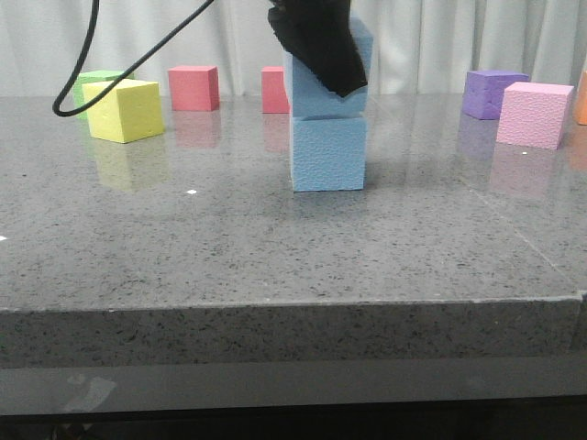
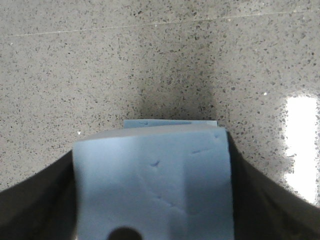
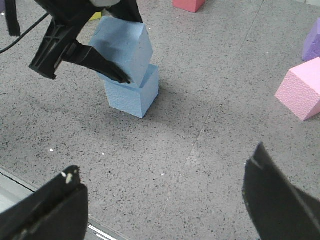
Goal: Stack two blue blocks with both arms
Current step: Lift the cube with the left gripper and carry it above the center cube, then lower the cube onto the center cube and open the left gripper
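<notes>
Upper blue block [image 1: 332, 84]: clamped in left gripper [image 1: 321, 46], resting on lower blue block [image 1: 328, 153], mid-table.
Right gripper [image 3: 165, 200]: wide apart, empty.
Handling: likely light, soft foam; grip flat opposite sides.

Yellow cube [image 1: 126, 110], red cubes [image 1: 194, 88], purple cube [image 1: 492, 93], pink cube [image 1: 535, 114], perhaps green.

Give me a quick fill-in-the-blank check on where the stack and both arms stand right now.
1. The upper pale blue foam cube sits on the lower pale blue foam cube, held by the ____ gripper.
2. The right gripper is ____, holding nothing.
3. The pink foam cube stands beside the ____ foam cube.

Missing words: left; open; purple
</notes>
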Robot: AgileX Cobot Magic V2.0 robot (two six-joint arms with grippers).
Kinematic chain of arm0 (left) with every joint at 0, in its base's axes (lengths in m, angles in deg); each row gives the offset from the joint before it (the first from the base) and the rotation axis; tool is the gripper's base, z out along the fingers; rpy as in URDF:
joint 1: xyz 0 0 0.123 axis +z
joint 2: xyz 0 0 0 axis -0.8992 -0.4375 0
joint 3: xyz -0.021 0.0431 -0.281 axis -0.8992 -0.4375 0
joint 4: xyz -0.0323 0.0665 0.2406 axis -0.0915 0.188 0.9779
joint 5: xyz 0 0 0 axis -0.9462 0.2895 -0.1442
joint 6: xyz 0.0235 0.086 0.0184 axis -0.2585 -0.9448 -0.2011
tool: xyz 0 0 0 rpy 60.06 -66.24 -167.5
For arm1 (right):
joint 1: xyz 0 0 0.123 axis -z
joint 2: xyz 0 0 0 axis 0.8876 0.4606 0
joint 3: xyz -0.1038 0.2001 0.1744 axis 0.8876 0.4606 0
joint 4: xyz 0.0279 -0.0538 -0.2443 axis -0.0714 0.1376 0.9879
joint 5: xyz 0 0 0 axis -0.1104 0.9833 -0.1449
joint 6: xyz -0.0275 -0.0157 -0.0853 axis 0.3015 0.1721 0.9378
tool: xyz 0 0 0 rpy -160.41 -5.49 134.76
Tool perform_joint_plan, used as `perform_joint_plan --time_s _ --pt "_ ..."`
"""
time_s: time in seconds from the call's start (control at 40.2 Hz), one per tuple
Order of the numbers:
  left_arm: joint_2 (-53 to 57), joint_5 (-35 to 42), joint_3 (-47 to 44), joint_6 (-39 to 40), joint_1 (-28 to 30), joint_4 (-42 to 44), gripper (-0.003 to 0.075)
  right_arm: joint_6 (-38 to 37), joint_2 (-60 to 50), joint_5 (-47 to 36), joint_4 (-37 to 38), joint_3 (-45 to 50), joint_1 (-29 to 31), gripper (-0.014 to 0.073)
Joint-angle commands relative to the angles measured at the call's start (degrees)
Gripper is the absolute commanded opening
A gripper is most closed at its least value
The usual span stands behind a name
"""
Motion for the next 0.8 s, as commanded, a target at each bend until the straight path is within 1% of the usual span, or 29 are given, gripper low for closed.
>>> perform_joint_plan --time_s 0.0,0.174,0.398,0.572,0.771 --pt "2.95 1.93 1.85 -0.26 -0.34 -0.75 0.0454 0.58 -0.19 -3.90 0.34 -1.41 0.32 0.0636" --pt "2.95 1.93 1.85 -0.26 -0.34 -0.75 0.0507 0.58 -0.19 -3.90 0.34 -1.41 0.32 0.0636" --pt "2.95 1.46 1.85 -0.26 -0.34 -0.75 0.0509 0.58 -0.19 -3.90 0.34 -1.41 0.32 0.0636" --pt "2.95 2.44 1.85 0.54 -0.34 -0.55 0.0573 0.58 -0.19 -3.90 0.34 -1.41 0.32 0.0636" --pt "2.95 2.60 1.85 1.82 -0.34 1.18 0.0568 0.58 -0.19 -3.90 0.34 -1.41 0.32 0.0636"
